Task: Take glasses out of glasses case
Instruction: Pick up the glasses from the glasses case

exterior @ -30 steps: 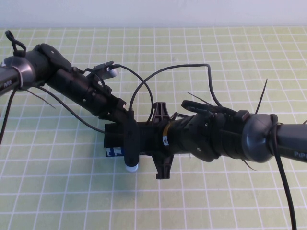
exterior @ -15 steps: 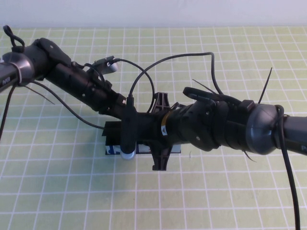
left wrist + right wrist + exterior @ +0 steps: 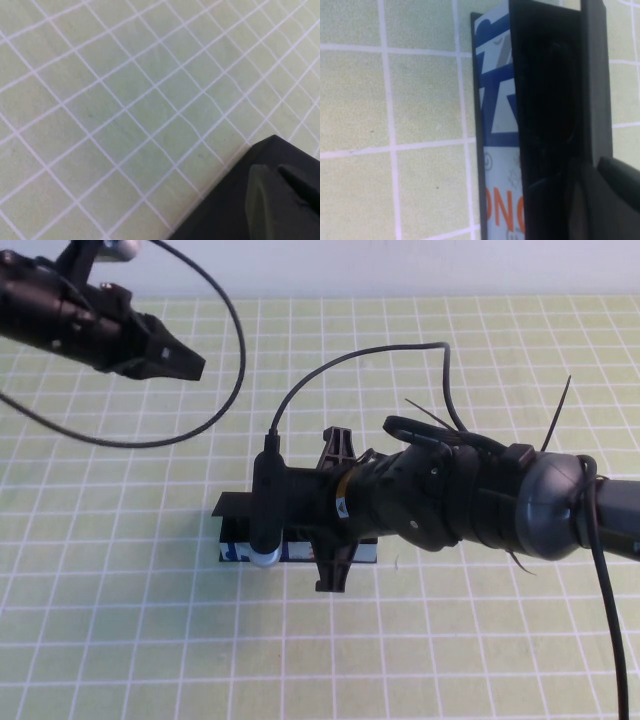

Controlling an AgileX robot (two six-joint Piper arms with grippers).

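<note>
Over case [image 3: 232, 552]: right gripper [image 3: 333, 510]; left gripper [image 3: 185, 365] far-left.

High view: raised, on robot's side, angled down across the mat [image 3: 120, 640] toward the far edge; takes in both arms. Left wrist view: close above bare grid near the far left corner, left gripper [image 3: 280, 200] cropped at one corner. Right wrist view: very close to the case [image 3: 540, 125] at mid-table. Shared with high view: the case's printed side and surrounding grid.
</note>
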